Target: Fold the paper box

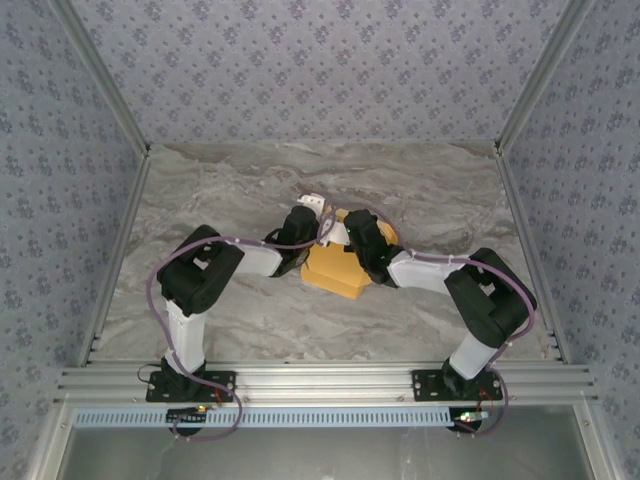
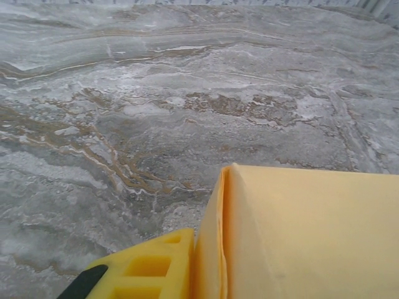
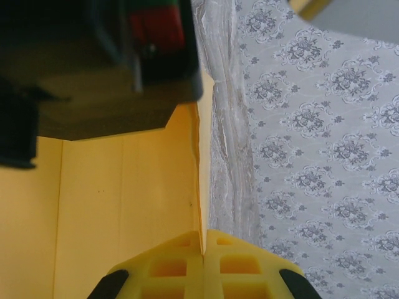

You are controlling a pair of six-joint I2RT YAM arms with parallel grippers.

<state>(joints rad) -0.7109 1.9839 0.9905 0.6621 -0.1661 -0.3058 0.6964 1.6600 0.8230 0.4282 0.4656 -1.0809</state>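
count: one paper box (image 1: 335, 272), two arms. lies near the centre of the marble surface (image 1: 250, 190), between both grippers. left arm: elbow out toward the left edge, forearm angled inward, left gripper (image 1: 306, 258) at the box's left side; one yellow finger (image 2: 146, 271) against the box wall, jaw state not discernible. right arm: mirrored pose, right gripper (image 3: 204, 249) pinched together on a thin box edge.

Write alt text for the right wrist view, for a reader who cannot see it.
The right gripper has its yellow jaws shut on the thin edge of the orange-yellow paper box. A dark arm part hangs above left; marble table and patterned wall lie right.
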